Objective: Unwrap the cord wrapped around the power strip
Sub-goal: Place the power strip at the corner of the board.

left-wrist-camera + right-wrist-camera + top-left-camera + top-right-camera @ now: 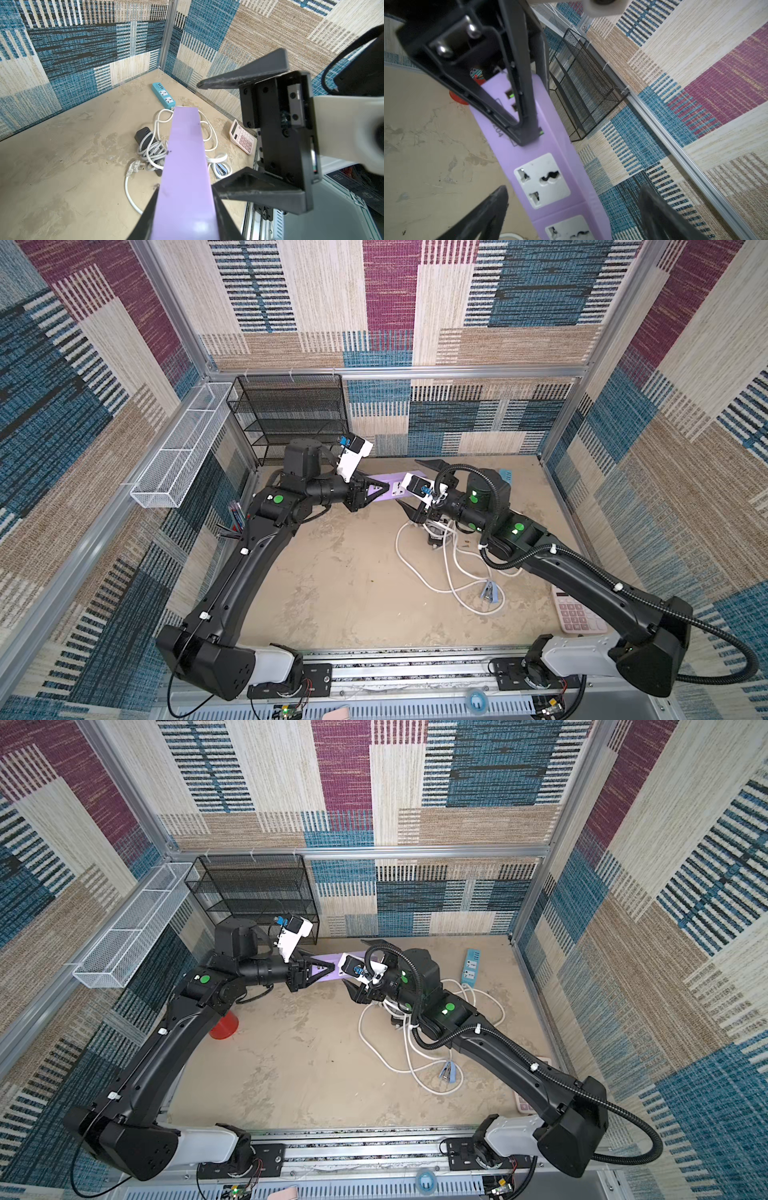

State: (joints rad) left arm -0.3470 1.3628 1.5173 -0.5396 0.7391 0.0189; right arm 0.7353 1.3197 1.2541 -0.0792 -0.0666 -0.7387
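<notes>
Beige mottled tabletop (pixel 332 572), walled in by patterned carpet panels; it is the bed for every lot below.

1. Black mesh rack (pixel 291 418), several shelves, upright against the back wall at the robot's left.
2. White wire basket (pixel 183 448), long and narrow, fixed along the left wall frame.
3. Left gripper (pixel 386 488): clamped on one end of the purple power strip (pixel 395 485) and holding it clear of the tabletop, roughly level, between the two arms. In the right wrist view the sockets face the camera and the strip's visible length is purple with white socket faces.
4. Right gripper (pixel 406 481): jaws spread wide, one to either side of the strip's free end (contact cannot be told).
5. White cord (pixel 453 572): loose loops on the tabletop under the right arm, some turns bunched beside a dark adapter (pixel 143 133).
6. Blue power strip (pixel 471 965): flat near the back right corner, and its own lead joins the same tangle.
7. Pink calculator (pixel 575 614): at the right edge, partly under the right arm.
8. Red cup (pixel 224 1027): beside the left arm, half hidden.
9. Stapler-like item (pixel 488 591), blue and silver, within a cord loop.
10. White plug (pixel 133 168): lying at a cord end near the adapter.
</notes>
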